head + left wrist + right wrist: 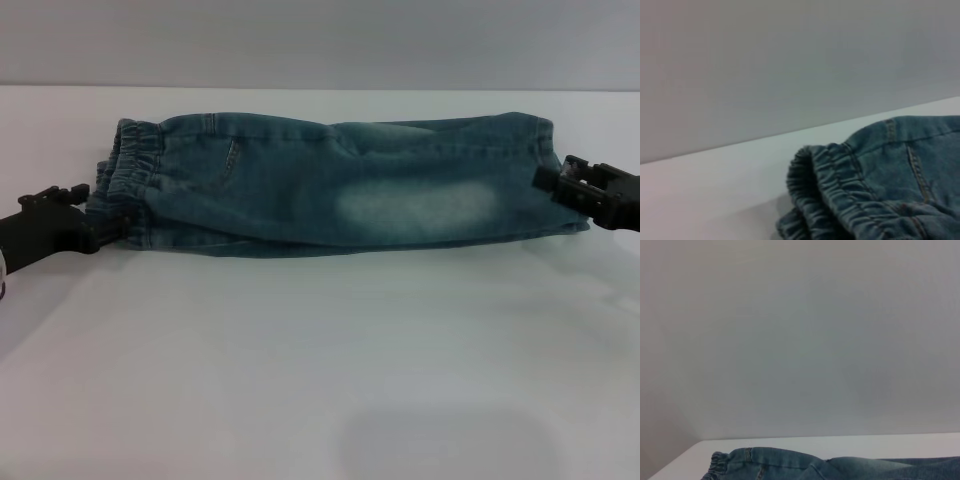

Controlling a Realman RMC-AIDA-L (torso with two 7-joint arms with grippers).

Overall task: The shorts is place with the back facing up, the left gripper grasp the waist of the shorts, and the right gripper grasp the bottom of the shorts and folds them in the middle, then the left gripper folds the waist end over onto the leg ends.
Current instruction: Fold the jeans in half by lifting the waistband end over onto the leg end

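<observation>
Denim shorts (pixel 330 185) folded lengthwise, left tool (pixel 105 228) at waist, right tool (pixel 555 185) at hems, grips unclear

White table (pixel 300 380), folded shorts (pixel 330 180) atop

Left gripper (pixel 112 228): fingertips run into the gathered waistband, can't tell their state; its arm is cut off by the head view's edge. Right gripper (pixel 556 182): tips sit against the leg ends (pixel 548 150), grip unclear, arm also cut off. Shorts (pixel 340 182) lie doubled lengthwise, so the lower layer is hidden. Neither wrist view shows its own fingers. Left wrist view crops the waistband (pixel 832 200); right wrist view crops the shorts to their top edge only.
</observation>
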